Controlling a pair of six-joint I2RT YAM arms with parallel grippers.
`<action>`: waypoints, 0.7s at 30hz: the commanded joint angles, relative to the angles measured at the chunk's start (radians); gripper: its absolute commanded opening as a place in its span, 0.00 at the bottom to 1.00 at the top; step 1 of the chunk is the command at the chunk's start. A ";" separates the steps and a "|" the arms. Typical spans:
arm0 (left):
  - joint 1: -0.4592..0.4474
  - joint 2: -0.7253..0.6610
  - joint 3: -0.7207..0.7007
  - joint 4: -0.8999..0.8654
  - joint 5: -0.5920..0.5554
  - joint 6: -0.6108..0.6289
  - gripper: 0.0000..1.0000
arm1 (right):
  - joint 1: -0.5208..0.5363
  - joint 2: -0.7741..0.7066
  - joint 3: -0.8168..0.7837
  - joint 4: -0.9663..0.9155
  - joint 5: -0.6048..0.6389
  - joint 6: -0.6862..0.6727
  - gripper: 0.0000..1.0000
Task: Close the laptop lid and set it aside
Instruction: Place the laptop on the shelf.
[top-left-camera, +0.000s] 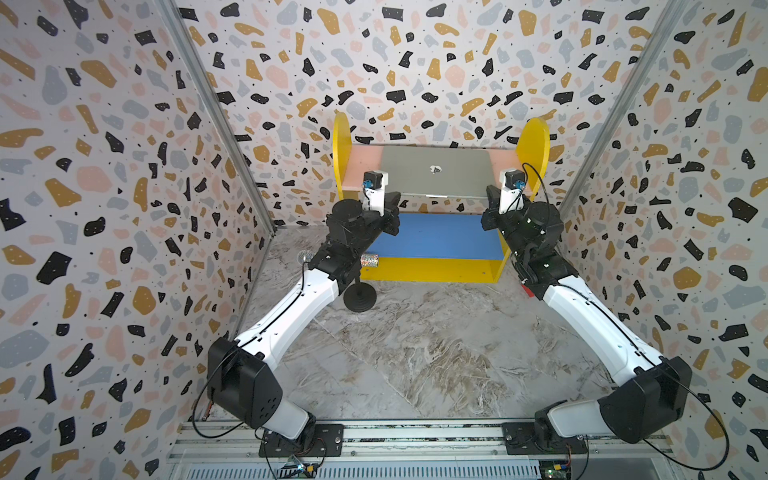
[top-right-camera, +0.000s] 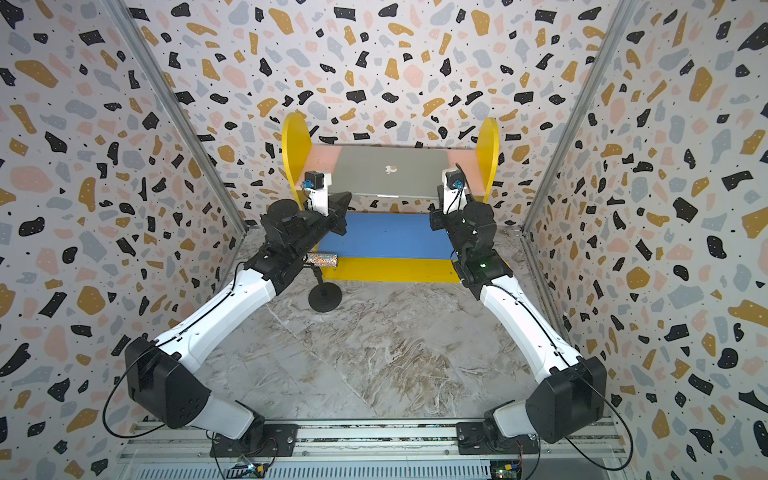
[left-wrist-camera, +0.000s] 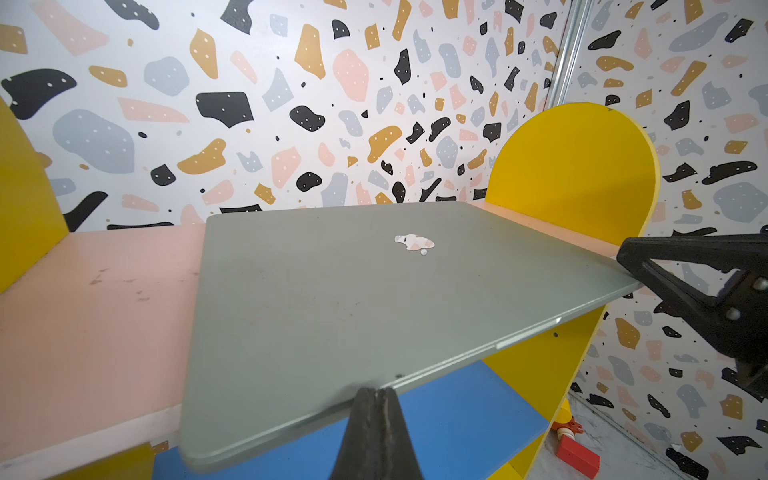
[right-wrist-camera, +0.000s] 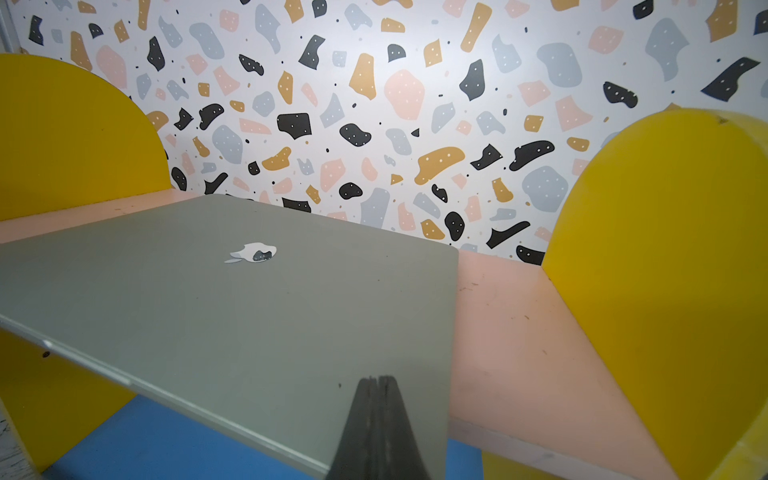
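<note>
Marble-patterned worktop (top-left-camera: 415, 353) lies in the foreground with a round black stand on it, and both arms reach across it toward a shelf unit at the rear.

1. Gripper state. We find the left gripper (left-wrist-camera: 376, 390) clenched, with its fingers pressed together and nothing between them. Its tip sits at the front edge of the laptop (top-left-camera: 436, 172), near the left corner. The right gripper (right-wrist-camera: 376, 380) is likewise clenched and empty, with its tip over the laptop lid (left-wrist-camera: 332, 291) near the right front corner. We cannot confirm contact from either wrist view.

2. Laptop position. Beyond the blue lower board (top-left-camera: 440, 237), the laptop rests on the pink upper board (top-left-camera: 357, 162), between the yellow side panels (top-left-camera: 534, 141). Its lid is flat down with the logo facing up. Its front strip overhangs the pink upper board.

3. Step in hand. We judge the closing complete and the setting-aside under way.

4. Next move. We judge that it calls for an even push at both corners, so that the laptop slides straight back without skewing until the board supports it fully.
</note>
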 joint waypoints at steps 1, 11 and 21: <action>-0.003 0.013 0.042 0.045 -0.005 0.015 0.02 | -0.008 0.007 0.041 -0.001 0.000 -0.002 0.00; -0.003 0.028 0.054 0.051 -0.006 0.015 0.03 | -0.014 0.038 0.067 0.003 -0.003 -0.005 0.00; -0.003 0.007 0.082 0.026 0.022 0.000 0.08 | -0.018 0.011 0.060 -0.014 -0.027 0.002 0.00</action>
